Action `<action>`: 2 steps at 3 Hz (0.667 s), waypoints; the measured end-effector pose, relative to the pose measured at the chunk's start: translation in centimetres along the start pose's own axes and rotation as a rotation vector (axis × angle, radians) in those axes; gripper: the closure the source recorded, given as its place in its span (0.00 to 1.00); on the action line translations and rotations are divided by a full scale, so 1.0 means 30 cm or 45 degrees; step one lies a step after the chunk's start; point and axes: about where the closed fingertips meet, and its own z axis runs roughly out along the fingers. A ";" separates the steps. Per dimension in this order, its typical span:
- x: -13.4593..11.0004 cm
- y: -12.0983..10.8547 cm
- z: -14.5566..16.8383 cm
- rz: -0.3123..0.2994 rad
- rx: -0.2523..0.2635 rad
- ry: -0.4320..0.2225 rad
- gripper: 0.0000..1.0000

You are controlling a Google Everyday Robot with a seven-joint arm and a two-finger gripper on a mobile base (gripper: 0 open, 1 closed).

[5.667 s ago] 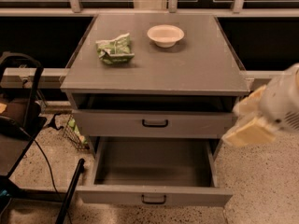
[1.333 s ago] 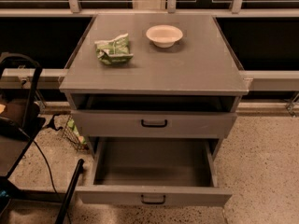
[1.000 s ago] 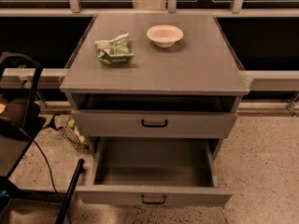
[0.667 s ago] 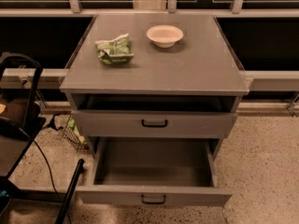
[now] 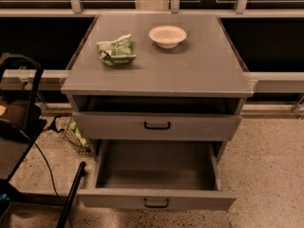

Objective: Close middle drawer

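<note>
While gripper unseen, middle drawer (image 5: 156, 175) open; bowl (image 5: 167, 35), packet (image 5: 116, 50) atop cabinet (image 5: 190, 70).

Arm and tool both wholly outside the camera view.

Dim, warm yellowish cast overall. Light comes from above: cabinet top (image 5: 190, 65) is brighter than the drawer fronts, w/ soft shadows under bowl (image 5: 167, 35) and packet (image 5: 116, 50). The gap under the top and the inside of the middle drawer (image 5: 156, 167) are shaded. Bkgd behind cabinet is nearly black. Floor (image 5: 270, 165) beside cabinet is evenly lit. Gripper is out of frame.
</note>
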 end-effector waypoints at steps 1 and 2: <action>-0.029 -0.058 0.077 0.031 0.012 -0.059 1.00; -0.055 -0.100 0.154 0.071 0.019 -0.142 1.00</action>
